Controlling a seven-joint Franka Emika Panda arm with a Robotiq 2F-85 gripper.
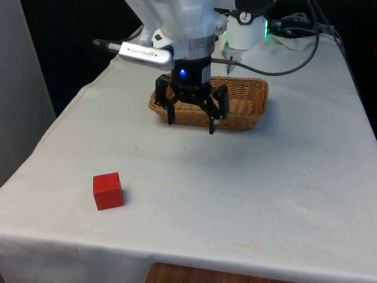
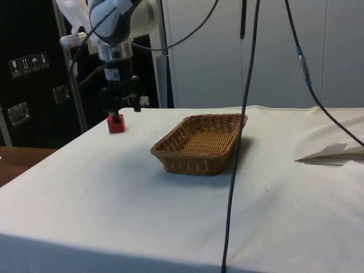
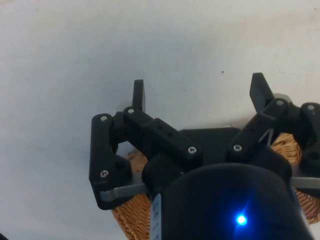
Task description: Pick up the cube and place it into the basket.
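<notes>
Red cube (image 1: 108, 191) well apart from empty, spread-fingered gripper (image 1: 192, 121) near basket (image 1: 247, 100)

No words, brands or numbers can be read on anything here. The dark cabinet (image 2: 25, 85) in the side view carries a small white label (image 2: 27, 63) at about 10 o'clock of that picture, printed with a row of black handling pictograms; one looks like an umbrella, the rest cannot be made out.
</notes>
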